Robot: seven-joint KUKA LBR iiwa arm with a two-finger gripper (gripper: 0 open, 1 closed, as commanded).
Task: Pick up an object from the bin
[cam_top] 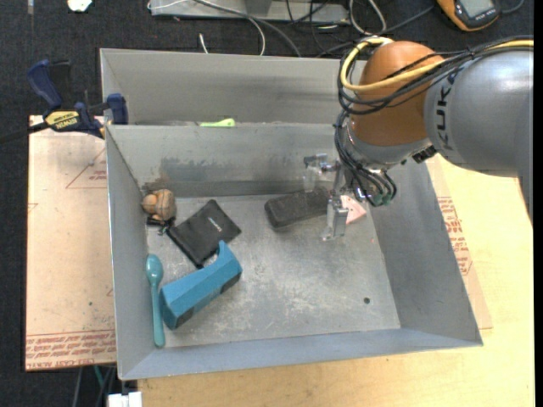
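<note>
Letters "KU" on the grey arm, nothing else legible

Light's bright and even, coming from overhead. The bin floor is well lit with just soft shadows under stuff. There's a darker band along its back wall mid-frame, and a slight sheen on the orange cover upper right.

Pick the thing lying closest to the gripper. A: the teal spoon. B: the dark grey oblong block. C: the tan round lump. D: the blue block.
B: the dark grey oblong block lies right beside the gripper, just to the view's left of it; the other three lie much farther off.
</note>
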